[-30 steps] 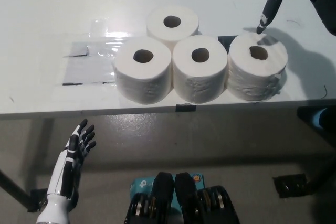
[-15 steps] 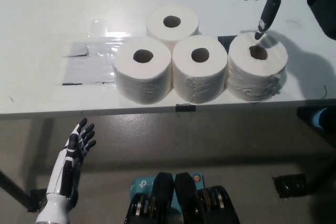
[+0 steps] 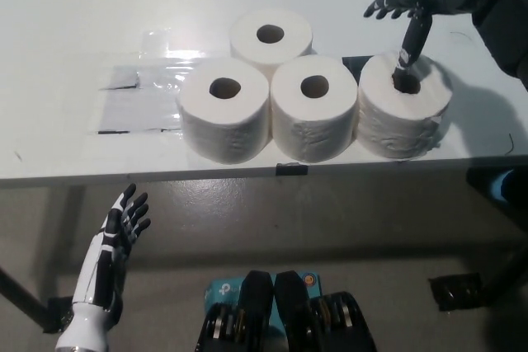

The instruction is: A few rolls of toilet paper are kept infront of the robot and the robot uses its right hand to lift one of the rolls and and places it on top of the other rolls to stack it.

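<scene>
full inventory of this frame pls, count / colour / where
toilet paper rolls: 4, white, standing on end; three in a front row near the table edge (left, middle, right), one behind
table: 1, white, top half of view
clear plastic sheet: 1, transparent, flat on table left of the rolls
floor: grey, below table edge
left hand: white, lower left, open, idle below table
right hand: black, upper right, one finger down in the right roll's core

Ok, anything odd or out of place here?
Nothing spilled or damaged. One oddity: the right robot hand pokes one finger into the core hole of the rightmost toilet paper roll instead of gripping its sides.
</scene>
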`<state>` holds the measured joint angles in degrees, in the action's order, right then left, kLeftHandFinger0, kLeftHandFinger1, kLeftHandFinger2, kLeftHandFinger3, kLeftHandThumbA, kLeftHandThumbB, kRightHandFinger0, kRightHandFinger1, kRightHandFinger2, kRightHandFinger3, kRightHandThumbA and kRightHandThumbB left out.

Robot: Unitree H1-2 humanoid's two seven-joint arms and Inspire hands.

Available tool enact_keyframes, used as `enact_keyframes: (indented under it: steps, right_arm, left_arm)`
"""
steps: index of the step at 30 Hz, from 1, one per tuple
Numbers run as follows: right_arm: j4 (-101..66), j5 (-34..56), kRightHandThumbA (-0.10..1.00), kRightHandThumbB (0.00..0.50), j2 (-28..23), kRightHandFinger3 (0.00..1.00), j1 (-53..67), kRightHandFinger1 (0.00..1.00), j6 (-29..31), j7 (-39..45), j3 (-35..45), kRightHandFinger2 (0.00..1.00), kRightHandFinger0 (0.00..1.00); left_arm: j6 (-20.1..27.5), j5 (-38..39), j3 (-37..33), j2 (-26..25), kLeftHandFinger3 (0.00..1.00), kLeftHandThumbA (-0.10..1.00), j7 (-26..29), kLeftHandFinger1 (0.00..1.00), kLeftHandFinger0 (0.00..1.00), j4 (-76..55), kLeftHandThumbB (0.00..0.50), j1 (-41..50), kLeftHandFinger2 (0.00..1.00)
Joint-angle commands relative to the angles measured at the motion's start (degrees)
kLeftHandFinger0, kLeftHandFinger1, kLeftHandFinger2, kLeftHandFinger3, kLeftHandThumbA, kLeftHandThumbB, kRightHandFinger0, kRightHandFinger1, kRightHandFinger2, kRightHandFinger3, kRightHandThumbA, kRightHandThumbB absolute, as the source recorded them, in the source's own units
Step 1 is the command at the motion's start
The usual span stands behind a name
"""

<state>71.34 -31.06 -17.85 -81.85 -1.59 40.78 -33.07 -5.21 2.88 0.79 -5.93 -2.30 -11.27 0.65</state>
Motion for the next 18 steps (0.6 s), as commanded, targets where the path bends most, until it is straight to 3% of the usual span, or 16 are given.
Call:
enact_keyframes:
  steps: [1,9,11,18]
  right_arm:
    - [0.74,-1.11,1.0,0.398,0.25,1.0,-3.25,1.0,1.38,-2.19,-0.38,1.0,1.0]
    - [1.69,-3.45,1.0,0.414,-0.13,1.0,-3.96,1.0,3.26,-3.33,-2.78,1.0,1.0]
    - [1.98,-3.63,1.0,0.444,-0.23,1.0,-3.98,1.0,3.28,-3.88,-3.1,1.0,1.0]
    - [2.65,-1.28,1.0,0.446,0.45,1.0,-3.42,1.0,-0.74,-2.96,-0.71,1.0,1.0]
  left_arm:
    - [0.13,0.54,0.54,-0.57,1.0,1.0,-0.59,1.0,1.0,-1.98,0.145,-0.99,1.0]
    - [0.14,0.77,0.82,-0.6,1.0,1.0,-0.59,1.0,1.0,-2.03,0.148,-0.85,1.0]
    - [0.55,0.45,0.73,-0.63,1.0,1.0,-0.58,1.0,1.0,-1.92,0.149,-0.82,1.0]
    - [0.53,0.51,0.69,-0.59,1.0,1.0,-0.64,1.0,1.0,-1.96,0.149,-0.74,1.0]
